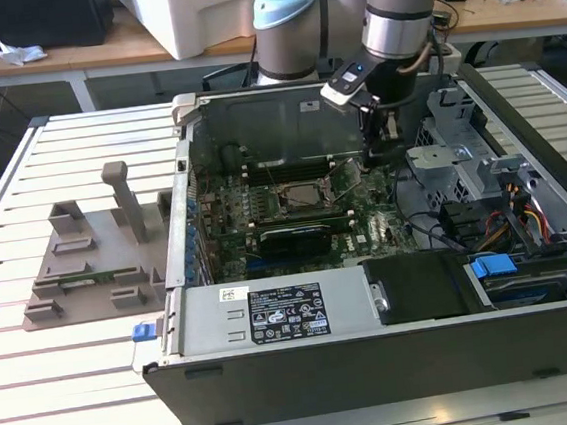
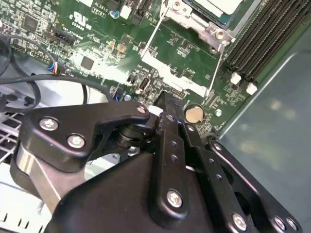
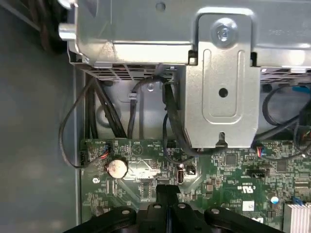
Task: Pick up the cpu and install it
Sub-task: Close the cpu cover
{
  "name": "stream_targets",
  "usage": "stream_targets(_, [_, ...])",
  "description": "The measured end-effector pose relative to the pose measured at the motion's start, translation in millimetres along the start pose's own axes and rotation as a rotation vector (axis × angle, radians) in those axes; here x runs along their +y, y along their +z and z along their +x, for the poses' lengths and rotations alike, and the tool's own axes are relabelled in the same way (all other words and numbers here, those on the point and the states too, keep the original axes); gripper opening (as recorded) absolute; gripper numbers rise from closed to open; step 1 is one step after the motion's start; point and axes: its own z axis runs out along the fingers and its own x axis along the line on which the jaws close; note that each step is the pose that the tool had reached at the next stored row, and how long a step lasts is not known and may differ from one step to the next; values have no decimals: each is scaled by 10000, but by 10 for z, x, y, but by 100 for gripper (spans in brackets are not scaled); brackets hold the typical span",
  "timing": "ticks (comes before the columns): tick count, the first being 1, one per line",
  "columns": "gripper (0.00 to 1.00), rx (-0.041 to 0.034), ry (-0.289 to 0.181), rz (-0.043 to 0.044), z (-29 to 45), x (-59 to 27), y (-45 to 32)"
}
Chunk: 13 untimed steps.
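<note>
Matte black gripper (image 3: 167,190), slim flat fingers (image 2: 167,127) pressed together, hovers above the glossy green motherboard (image 3: 218,171) near a round silvery coin cell (image 3: 117,168).

Item: cpu (image 1: 297,195).
Form: small, flat, square chip with a pale silvery-grey top plate.
Pose: lying flat, plate upward, edges square to the socket frame (image 1: 334,196) that surrounds it.
Location: seated within that frame on the green motherboard (image 1: 365,220), inside the open computer case (image 1: 378,354). The case stands on the slatted worktop (image 1: 80,393). The chip sits nearer the worktop's far edge than its near edge, roughly midway between the two side edges.
Second wrist view: one part of the pale plate (image 2: 216,4) shows, with bright metal framing beside it.
Condition: no visible marks or damage that can be made out.
</note>
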Motion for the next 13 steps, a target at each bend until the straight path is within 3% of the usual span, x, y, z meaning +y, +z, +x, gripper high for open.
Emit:
stream_targets(2, [11, -2, 0, 0, 1, -11, 23])
stream_targets(3, [11, -2, -1, 0, 1, -45, 27])
stream_targets(5, [11, 0, 1, -23, 2, -200, 36])
stream_targets(13, [11, -1, 1, -54, 2, -421, 47])
